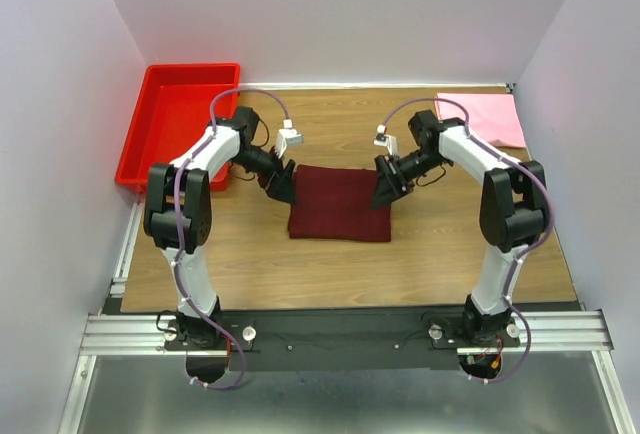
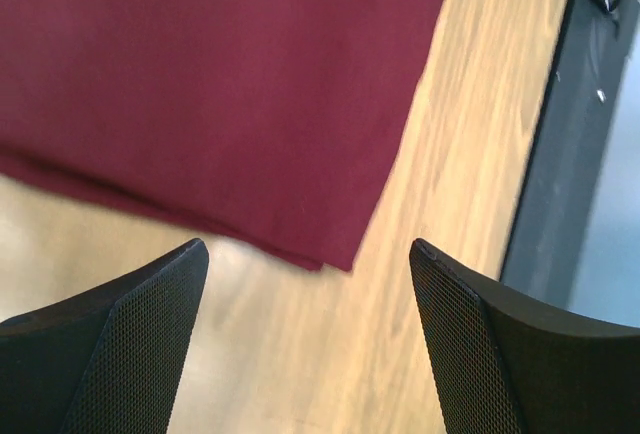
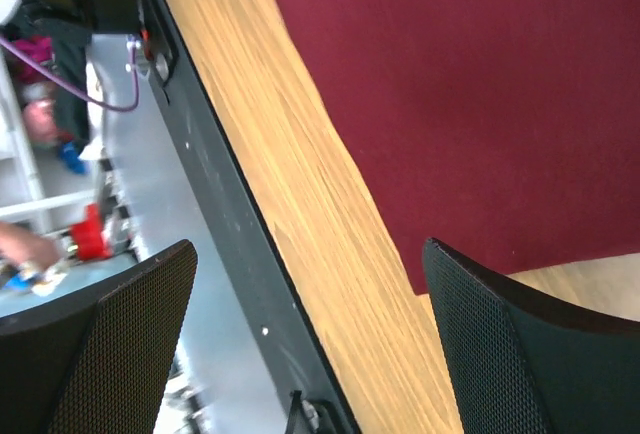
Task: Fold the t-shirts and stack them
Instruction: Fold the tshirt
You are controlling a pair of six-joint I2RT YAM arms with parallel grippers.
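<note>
My left jaws stand wide and empty at the left edge of the folded dark maroon cloth t-shirt point(image 1: 340, 204). My right jaws, equally wide, hover at its right edge. It lies mid-way across the wooden table point(image 1: 300, 264). The light pink cloth t-shirt point(image 1: 483, 119) lies in the far right corner.

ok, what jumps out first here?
A folded maroon t-shirt lies mid-table, with the left tool and right tool open by its two near corners. A bright red bin sits at the far left, and a pink t-shirt lies flat in the far right corner.
</note>
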